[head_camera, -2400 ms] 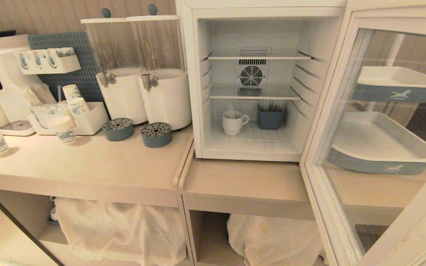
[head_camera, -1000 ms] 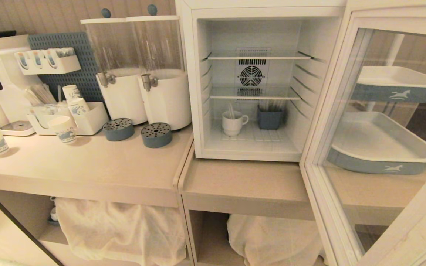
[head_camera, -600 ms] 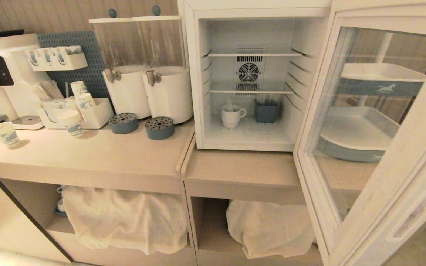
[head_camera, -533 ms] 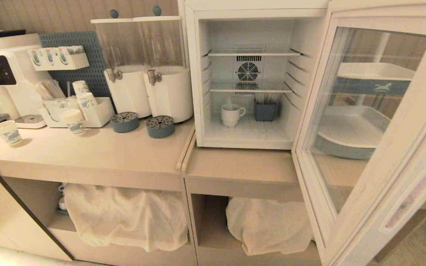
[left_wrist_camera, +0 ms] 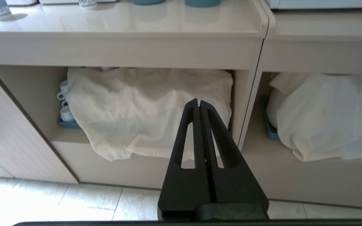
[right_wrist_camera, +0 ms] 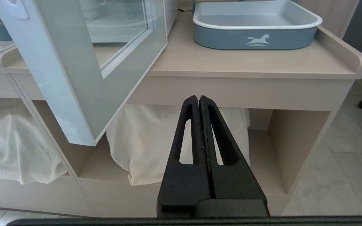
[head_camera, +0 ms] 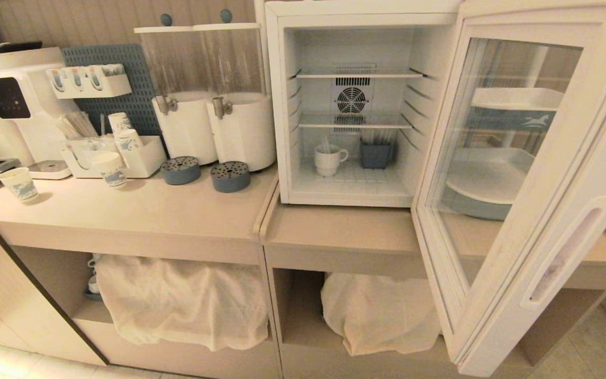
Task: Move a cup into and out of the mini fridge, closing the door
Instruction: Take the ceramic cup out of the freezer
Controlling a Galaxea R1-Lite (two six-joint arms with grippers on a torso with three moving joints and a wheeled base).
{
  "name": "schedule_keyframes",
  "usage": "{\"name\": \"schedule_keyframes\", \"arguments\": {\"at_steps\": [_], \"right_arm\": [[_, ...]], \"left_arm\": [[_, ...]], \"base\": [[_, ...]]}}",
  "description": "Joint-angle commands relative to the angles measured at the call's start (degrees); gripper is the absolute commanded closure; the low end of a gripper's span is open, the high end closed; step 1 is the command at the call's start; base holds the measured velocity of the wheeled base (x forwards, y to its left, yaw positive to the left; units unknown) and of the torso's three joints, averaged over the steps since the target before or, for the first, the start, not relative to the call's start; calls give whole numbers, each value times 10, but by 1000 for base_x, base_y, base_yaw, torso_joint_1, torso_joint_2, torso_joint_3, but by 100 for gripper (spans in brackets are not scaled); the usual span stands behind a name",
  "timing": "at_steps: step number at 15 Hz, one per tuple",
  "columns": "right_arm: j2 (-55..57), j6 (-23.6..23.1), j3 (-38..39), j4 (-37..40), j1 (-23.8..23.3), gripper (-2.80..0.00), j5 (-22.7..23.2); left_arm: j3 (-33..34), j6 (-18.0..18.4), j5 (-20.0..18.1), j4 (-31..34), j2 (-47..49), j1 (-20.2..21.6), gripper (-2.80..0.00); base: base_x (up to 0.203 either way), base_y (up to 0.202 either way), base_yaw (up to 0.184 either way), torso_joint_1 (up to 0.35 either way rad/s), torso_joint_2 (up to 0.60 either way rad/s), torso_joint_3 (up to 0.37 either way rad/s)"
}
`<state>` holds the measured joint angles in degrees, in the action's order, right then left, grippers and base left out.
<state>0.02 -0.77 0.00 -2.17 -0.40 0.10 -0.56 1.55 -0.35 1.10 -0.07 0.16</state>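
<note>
While the mini fridge [head_camera: 355,105] stands with its door [head_camera: 513,173] swung wide to the right, the cup [head_camera: 328,160] sits on its floor beside a blue holder [head_camera: 376,155]. Both end effectors, left [left_wrist_camera: 199,105] and right [right_wrist_camera: 199,101], point level in front of the counter [head_camera: 140,210], fingers together and empty. Reaching in well likely means approaching straight, clear of the door, and opening before the handle.

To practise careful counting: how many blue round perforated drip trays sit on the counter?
2: one drip tray below the left dispenser tap, the other drip tray below the right tap. None seems hidden.
</note>
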Motion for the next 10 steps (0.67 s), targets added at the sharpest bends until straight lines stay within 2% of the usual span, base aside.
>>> {"name": "schedule_keyframes", "arguments": {"at_steps": [1, 10], "right_arm": [[0, 0, 9, 0, 1, 0, 0], [0, 0, 8, 0, 0, 0, 0]], "left_arm": [[3, 0, 0, -1, 1, 0, 0], [3, 0, 0, -2, 1, 0, 0]], "base": [[0, 0, 0, 0, 0, 0], [0, 0, 0, 0, 0, 0]]}}
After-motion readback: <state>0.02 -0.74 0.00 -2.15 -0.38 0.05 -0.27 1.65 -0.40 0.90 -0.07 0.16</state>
